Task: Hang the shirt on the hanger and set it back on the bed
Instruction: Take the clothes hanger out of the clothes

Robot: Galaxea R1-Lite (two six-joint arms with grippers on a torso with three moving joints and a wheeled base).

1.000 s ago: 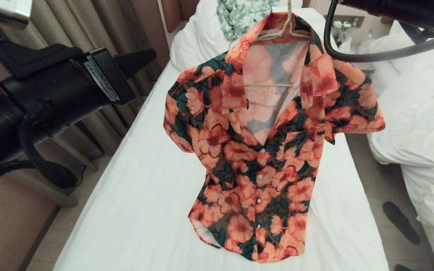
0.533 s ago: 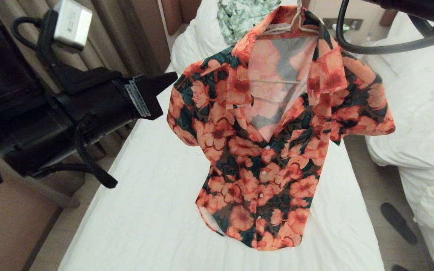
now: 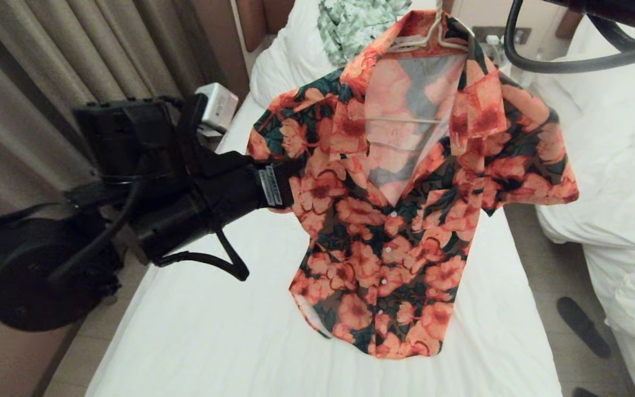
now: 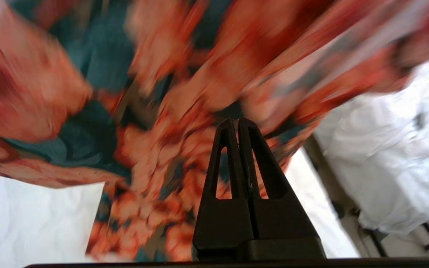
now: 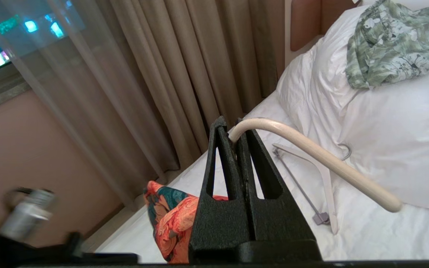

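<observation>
Floral shirt (image 3: 400,209) on cream hanger (image 5: 318,156) above bed (image 3: 224,331) | right gripper (image 5: 235,131) pinches hanger hook, far right | left gripper (image 4: 237,123) fingers closed, empty, at shirt's left sleeve

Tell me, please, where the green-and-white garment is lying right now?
In the head view the green-and-white garment lies crumpled on the white pillow at the bed's far end, just left of the flowered shirt's collar.

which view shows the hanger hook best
The right wrist view: the hanger hook curves out of the shut right gripper, close and sharp. The head view shows only its lower stem, above the hanger's shoulders inside the shirt collar. The left wrist view shows none of it.
</observation>
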